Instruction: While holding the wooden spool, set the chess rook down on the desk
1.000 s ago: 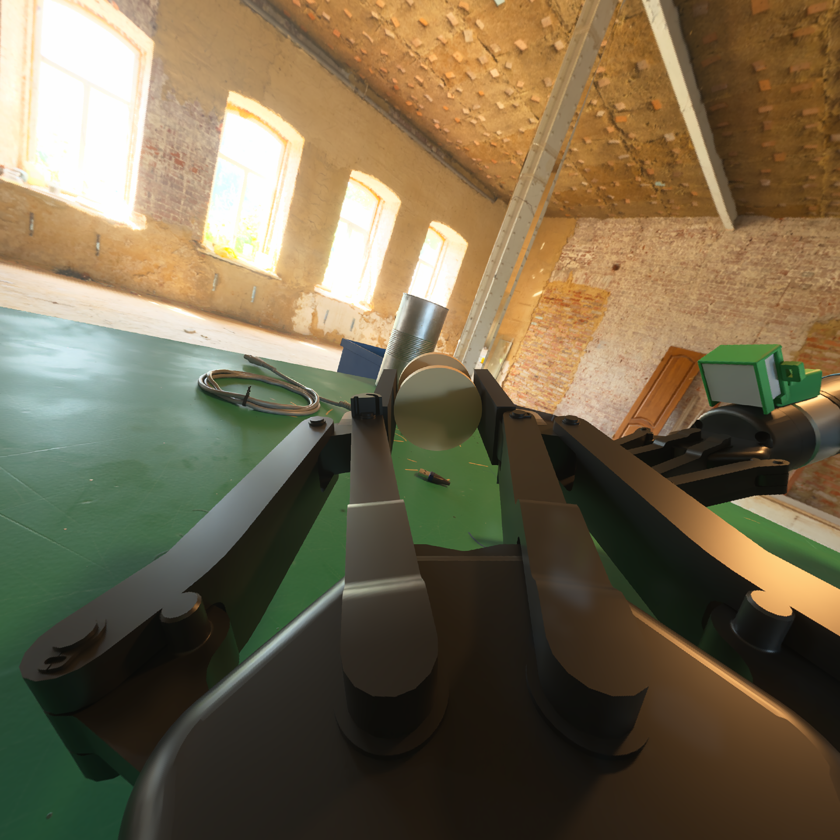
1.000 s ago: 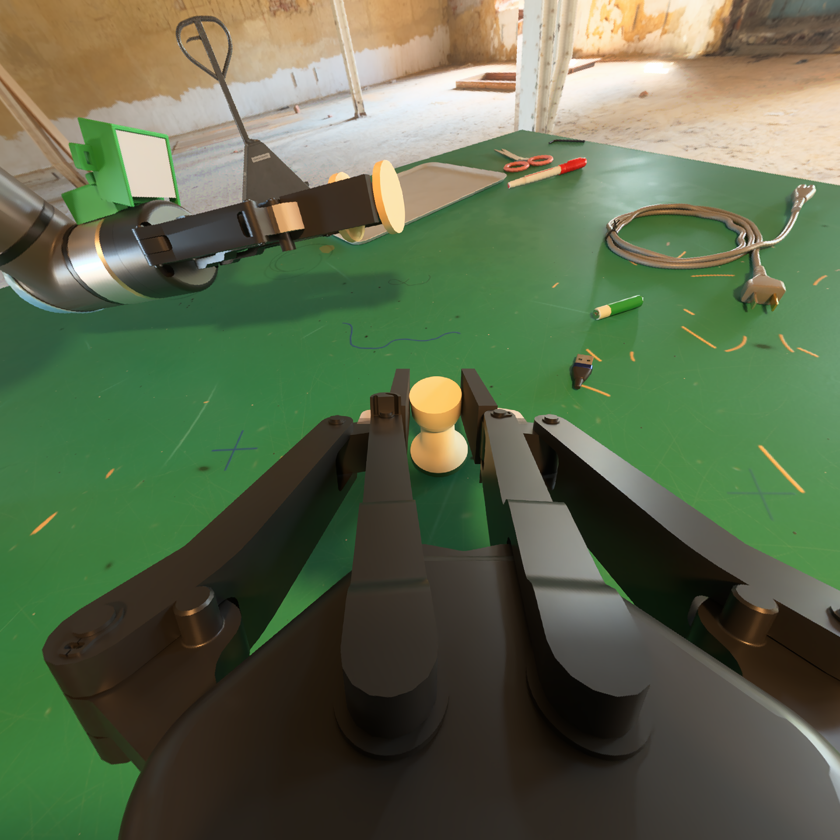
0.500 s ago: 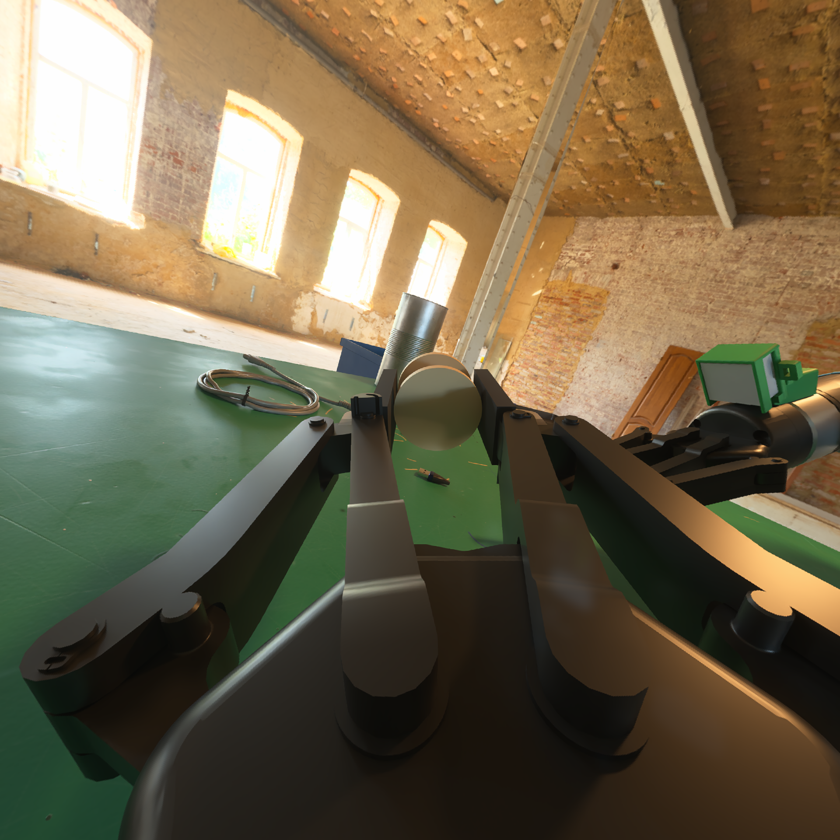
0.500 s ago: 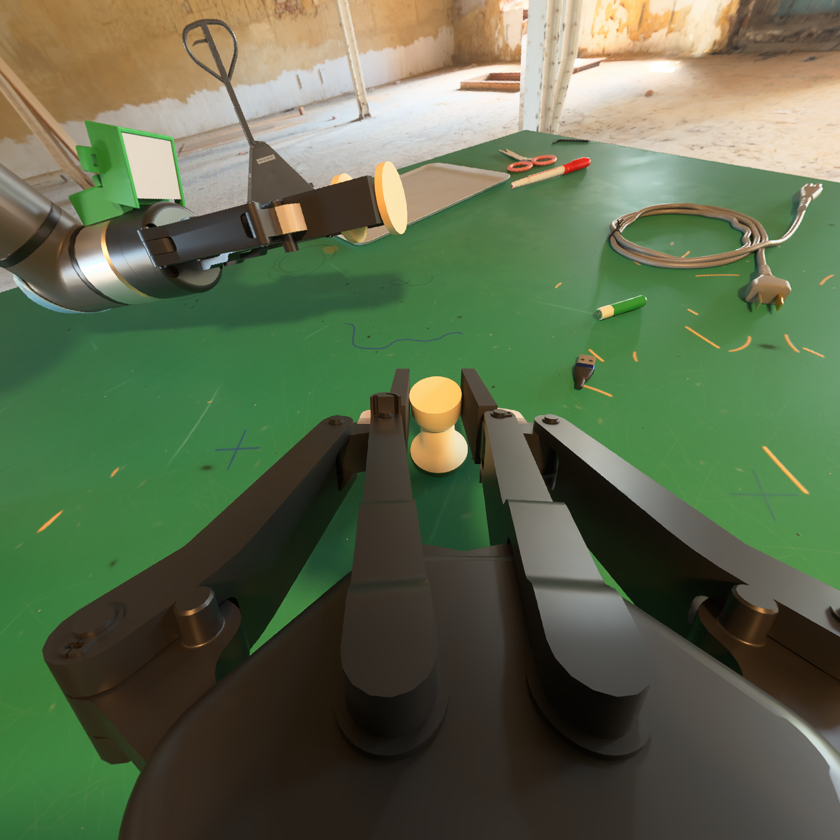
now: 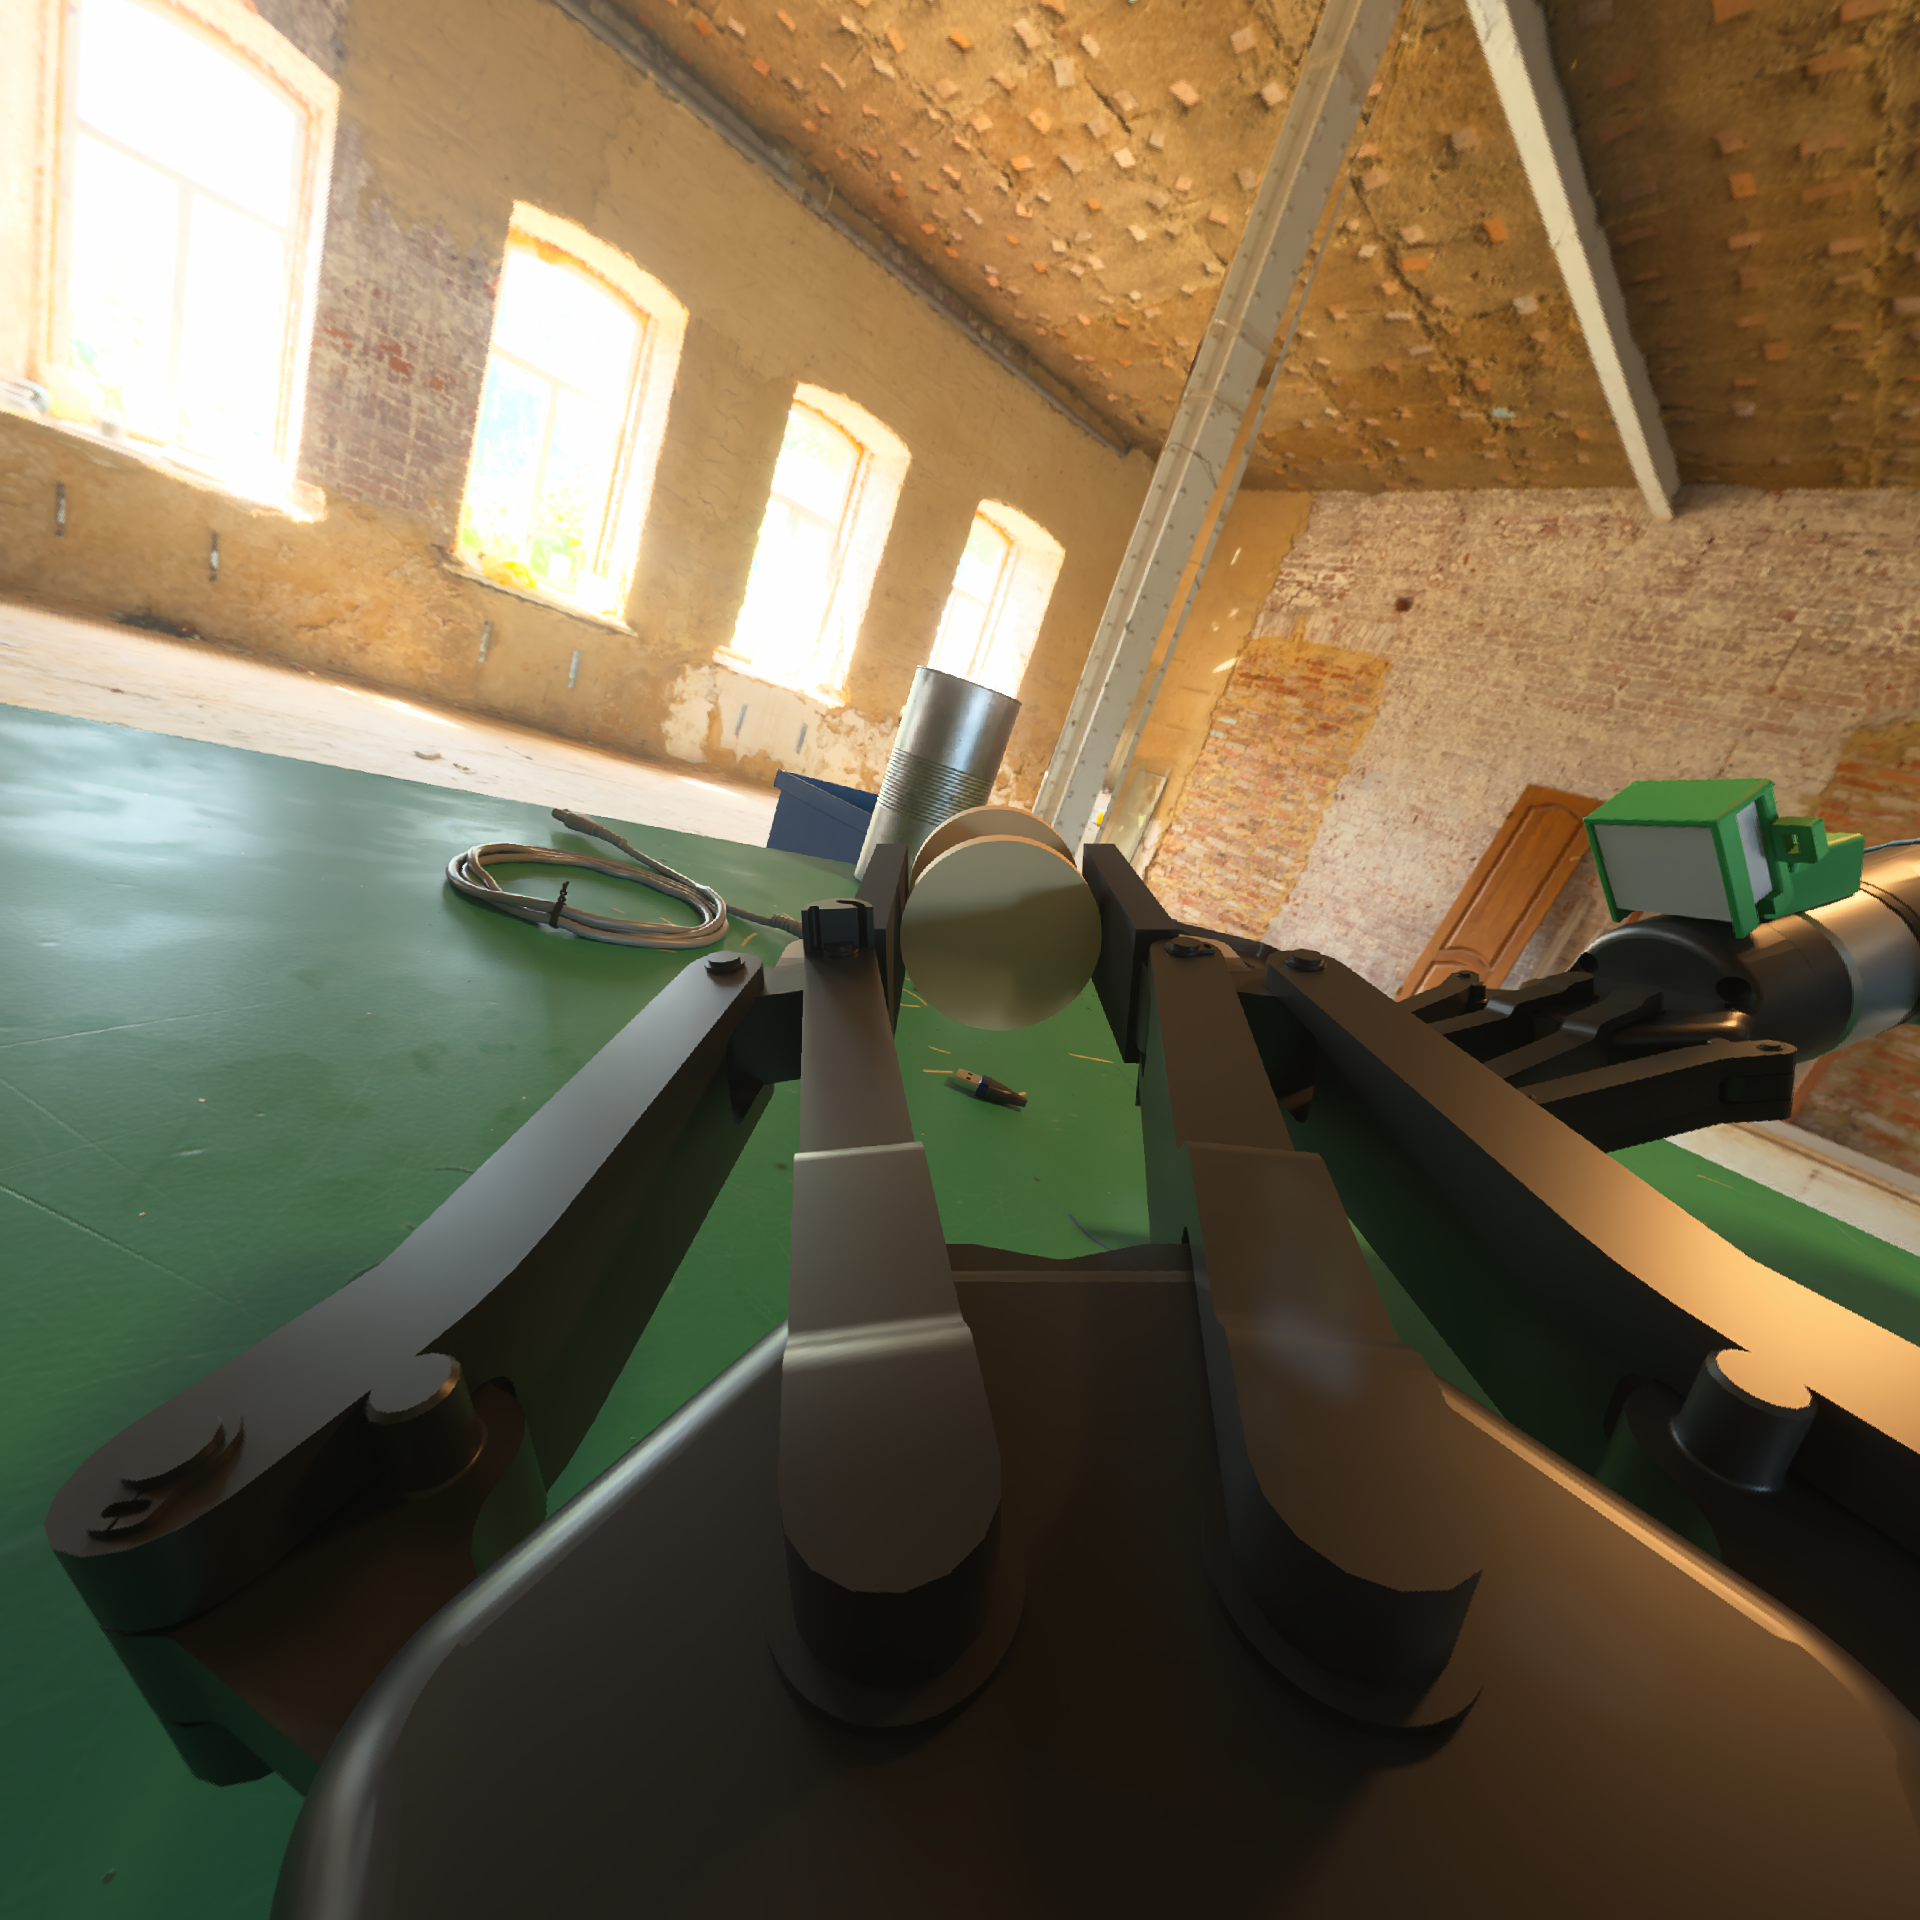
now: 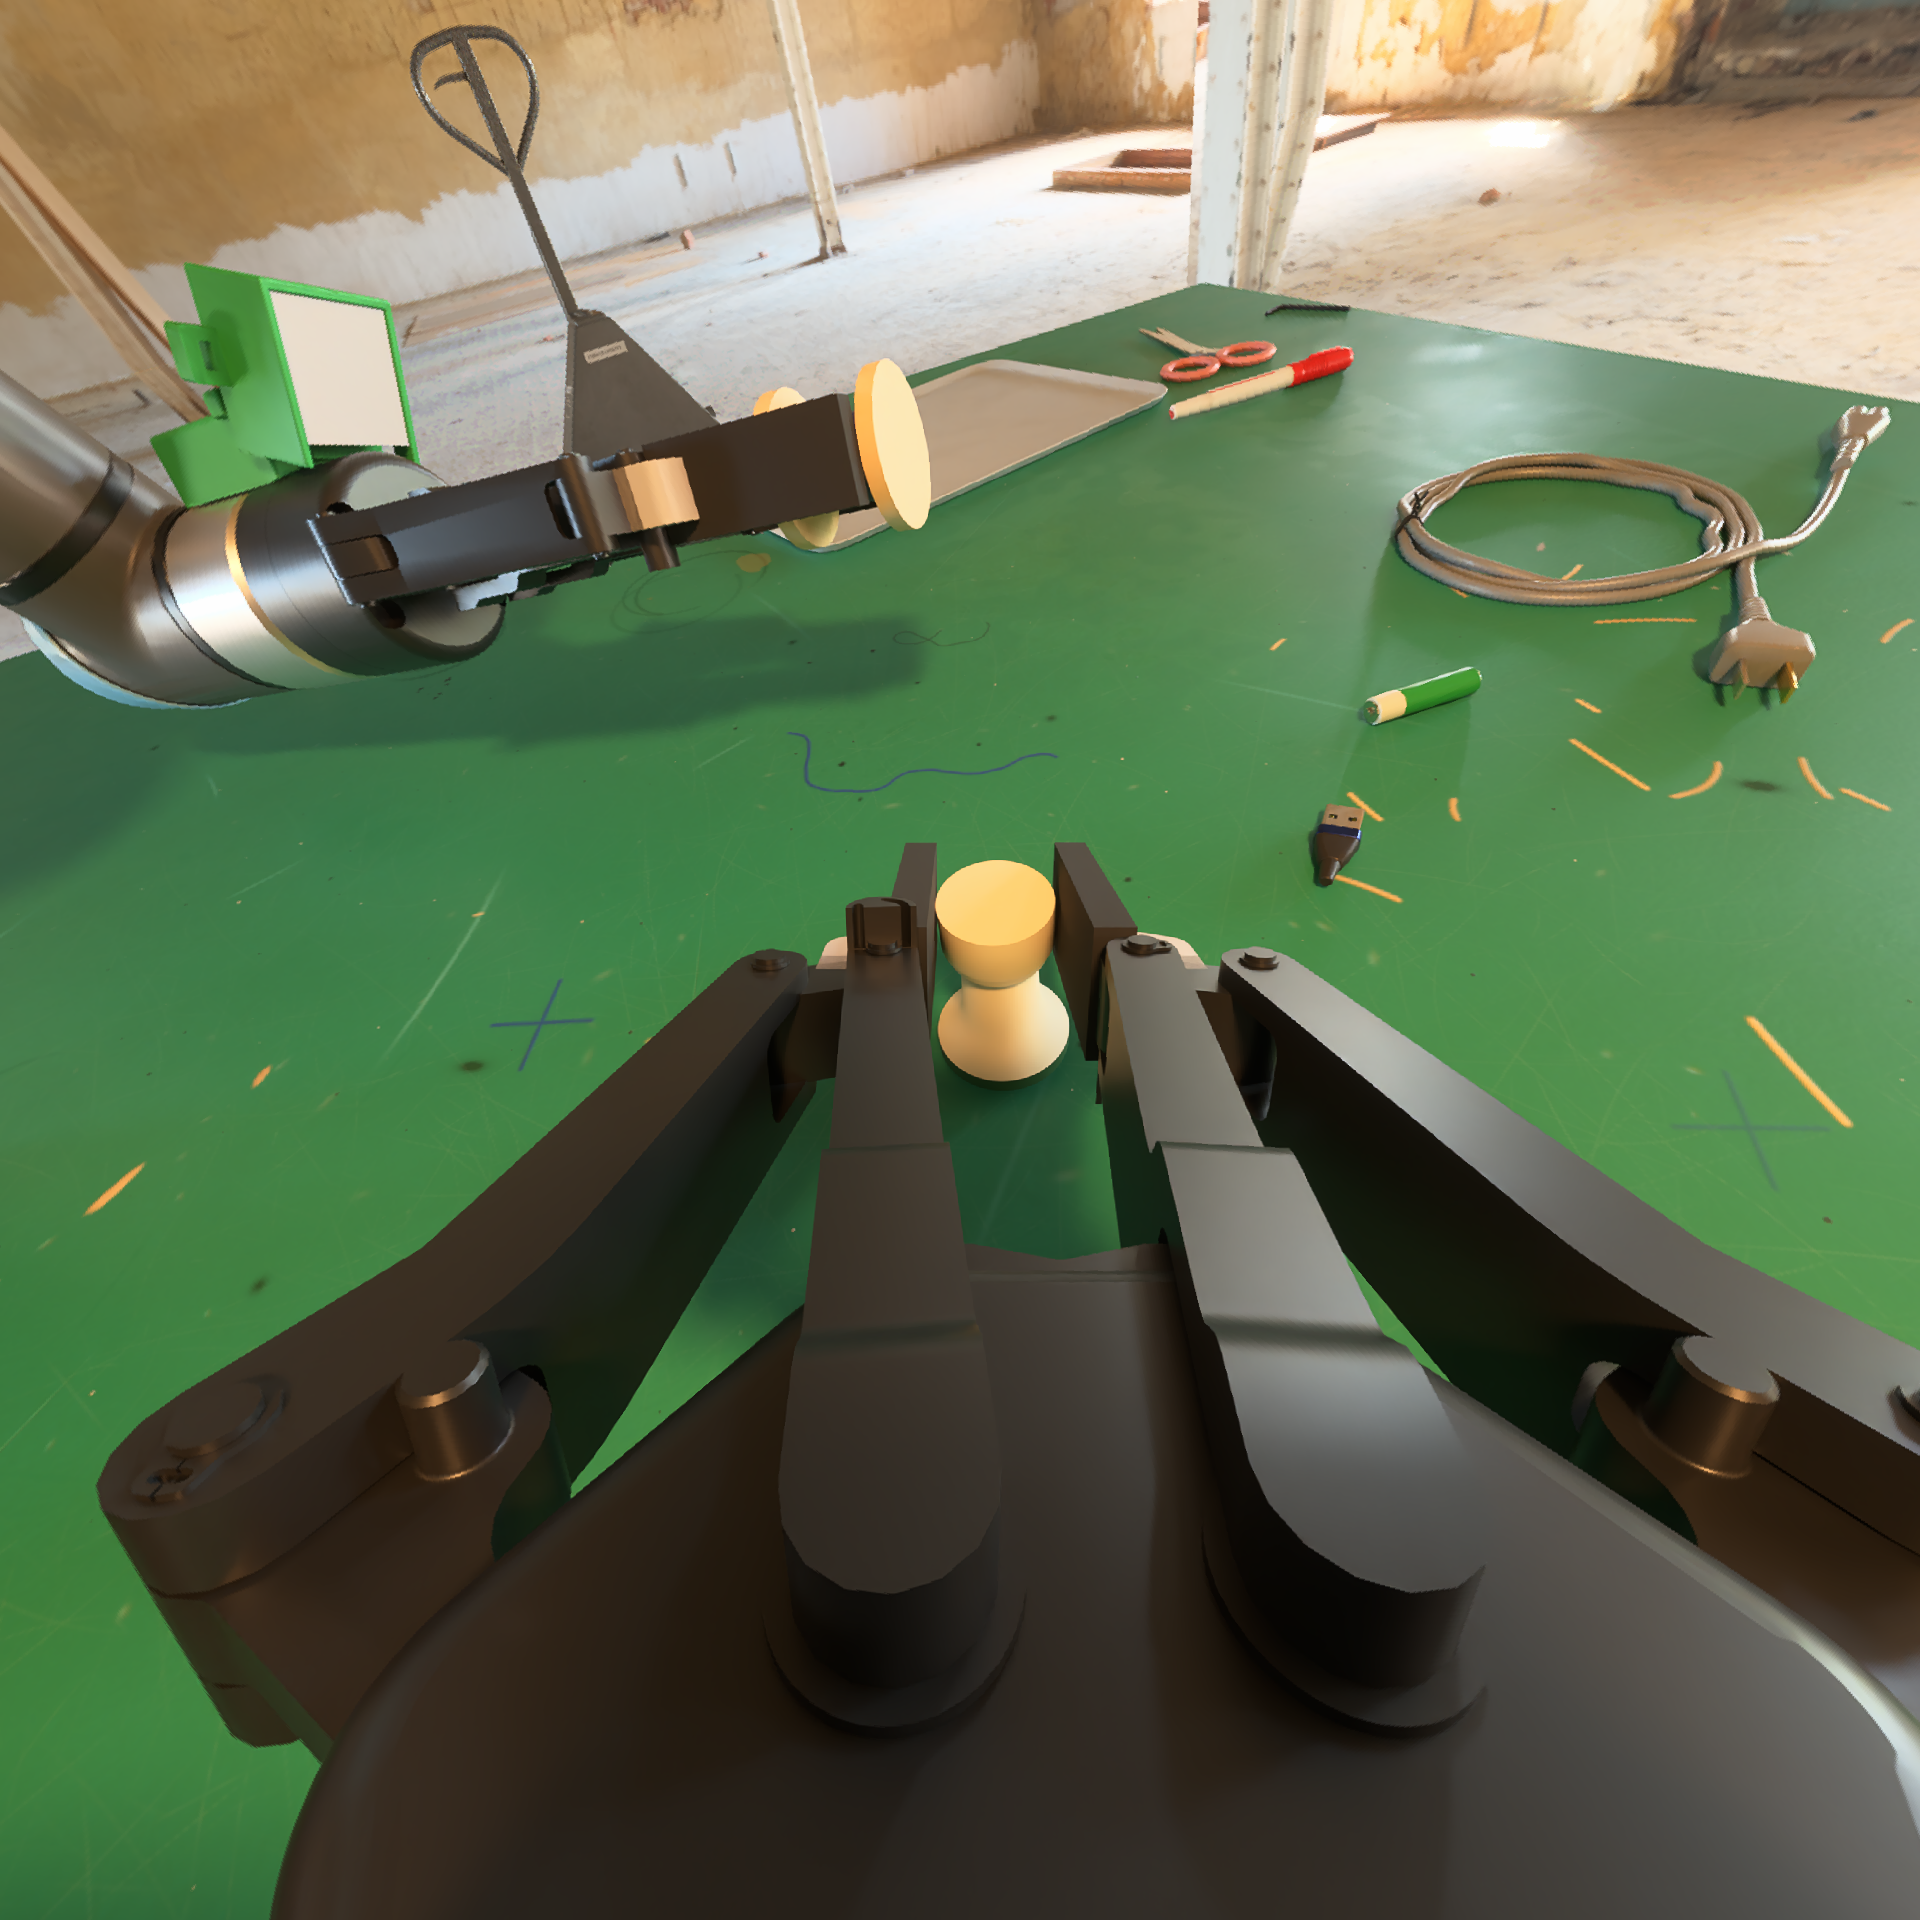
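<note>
My left gripper (image 5: 997, 904) is shut on the wooden spool (image 5: 1000, 940) and holds it sideways above the green desk (image 5: 260, 1091). In the right wrist view that gripper (image 6: 868, 452) reaches in from the left with the spool (image 6: 894, 445) at its tip. My right gripper (image 6: 997, 883) is shut on the head of the pale chess rook (image 6: 1000, 971), which stands upright. The rook's base is at or just over the desk (image 6: 623, 831); I cannot tell whether it touches. The right gripper's body also shows at the right of the left wrist view (image 5: 1621, 1029).
A grey tray (image 6: 1018, 416), red scissors (image 6: 1216, 358) and a red marker (image 6: 1262, 382) lie at the far side. A coiled cable (image 6: 1579, 530), a green battery (image 6: 1423, 694) and a USB stick (image 6: 1335, 842) lie to the right. A metal can (image 5: 945, 769) stands beyond the desk.
My right gripper has shifted very slightly with the rook still in it. The left gripper and the spool have not moved.
</note>
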